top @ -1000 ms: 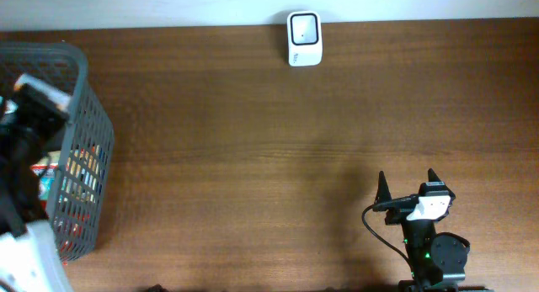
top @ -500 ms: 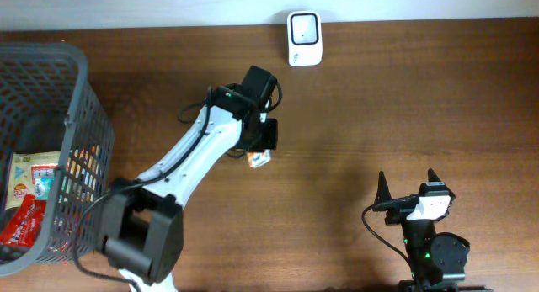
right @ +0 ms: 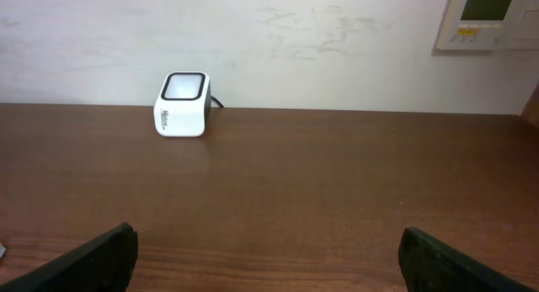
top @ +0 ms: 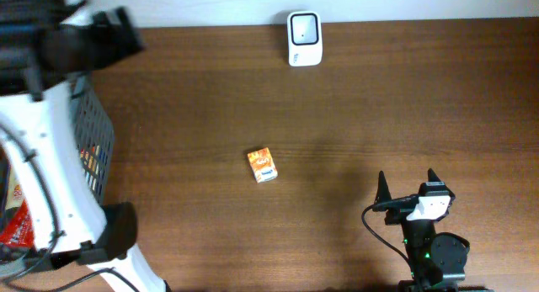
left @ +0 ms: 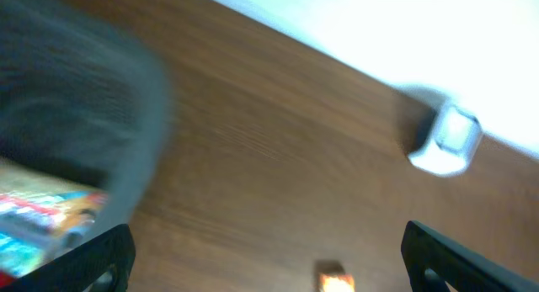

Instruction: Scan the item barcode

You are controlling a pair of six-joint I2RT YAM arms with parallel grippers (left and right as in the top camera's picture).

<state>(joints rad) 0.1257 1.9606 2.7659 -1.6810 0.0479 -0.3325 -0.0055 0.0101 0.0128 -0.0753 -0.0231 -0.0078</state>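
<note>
Overhead: item box lies mid-table, well apart from far scanner; scan not done. Left gripper released, empty; right gripper released, idle.

Overhead: fixed high, looks straight down on the bench, far edge at top of frame, whole width in view.
Right wrist: low at near right, level, faces the far wall.
Left wrist: raised over far left, tilted down toward far right, blurred; basket close on left.
All three share the scanner. Overhead and left wrist also share the orange box.
</note>
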